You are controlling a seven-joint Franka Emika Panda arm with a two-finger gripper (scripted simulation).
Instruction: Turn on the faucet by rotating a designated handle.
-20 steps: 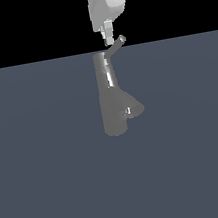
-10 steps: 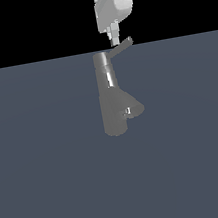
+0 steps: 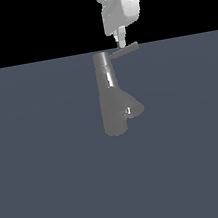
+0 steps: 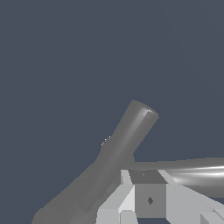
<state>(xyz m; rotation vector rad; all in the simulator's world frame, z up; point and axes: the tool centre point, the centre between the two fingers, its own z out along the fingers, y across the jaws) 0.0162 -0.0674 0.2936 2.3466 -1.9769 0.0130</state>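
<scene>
We see the faucet (image 3: 113,97) standing upright on the flat blue-grey floor (image 3: 49,192), roughly in the middle of the exterior view, its grey cylinder widening lower down, with a bright highlight stripe along its upper body. A short stubby spout (image 3: 134,109) angles out low on the exterior view's right. From the top cap, the handle (image 3: 123,51), a thin grey rod, sticks out toward the exterior view's right, tilted slightly upward at its far end. The white gripper (image 3: 120,42) hangs from above, its narrow tip coming down right at the handle, about midway along the rod; it seems to touch the rod's upper side, though we cannot tell contact for certain. In the wrist view the faucet body (image 4: 127,140) crosses as a shiny bar, the handle runs diagonally as a grey cylinder, and a pale finger (image 4: 131,194) sits close against it. We cannot tell whether the fingers are apart or together, since only one tapered tip shows clearly.
</scene>
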